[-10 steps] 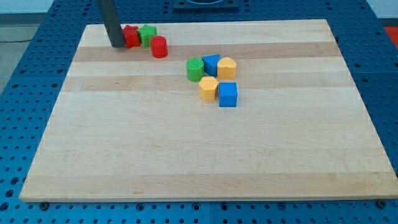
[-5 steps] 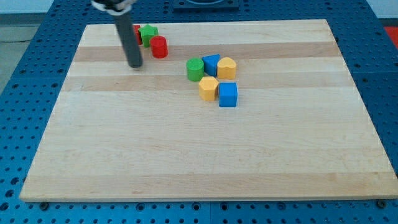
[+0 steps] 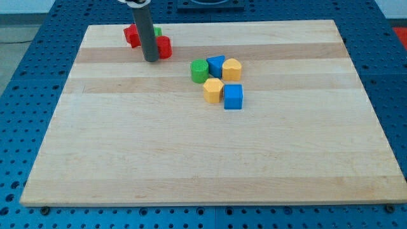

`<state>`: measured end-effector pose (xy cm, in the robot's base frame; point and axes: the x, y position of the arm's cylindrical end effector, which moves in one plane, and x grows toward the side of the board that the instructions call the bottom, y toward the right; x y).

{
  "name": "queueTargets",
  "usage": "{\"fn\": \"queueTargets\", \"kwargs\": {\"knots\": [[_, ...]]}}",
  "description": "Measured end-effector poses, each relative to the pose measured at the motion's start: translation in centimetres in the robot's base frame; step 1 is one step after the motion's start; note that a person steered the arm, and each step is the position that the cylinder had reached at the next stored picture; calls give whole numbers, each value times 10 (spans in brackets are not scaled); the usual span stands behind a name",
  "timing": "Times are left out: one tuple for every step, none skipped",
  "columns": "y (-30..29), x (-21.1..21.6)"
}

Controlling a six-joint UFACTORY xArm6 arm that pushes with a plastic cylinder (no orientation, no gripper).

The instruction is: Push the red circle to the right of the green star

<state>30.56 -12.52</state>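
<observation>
The red circle [image 3: 165, 47] stands near the board's top left. My rod comes down just left of it, and my tip [image 3: 151, 60] rests at its lower left, touching or nearly touching it. The green star [image 3: 156, 32] is mostly hidden behind the rod, just above the red circle. A second red block [image 3: 131, 35] of unclear shape sits left of the rod, beside the green star.
A cluster lies right of centre: a green cylinder [image 3: 200, 70], a blue triangle-like block [image 3: 216, 65], a yellow block [image 3: 232, 69], another yellow block [image 3: 213, 90] and a blue cube [image 3: 233, 97]. The wooden board's [image 3: 191, 159] top edge runs close behind the red blocks.
My tip moved from left of the second red block down and then to the right, ending at the red circle's left side. The blocks have not visibly moved.
</observation>
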Motion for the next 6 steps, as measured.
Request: {"fn": "queueTargets", "kwargs": {"knots": [[13, 0], [20, -5], [20, -20], [20, -27], [20, -27], [20, -26]]}}
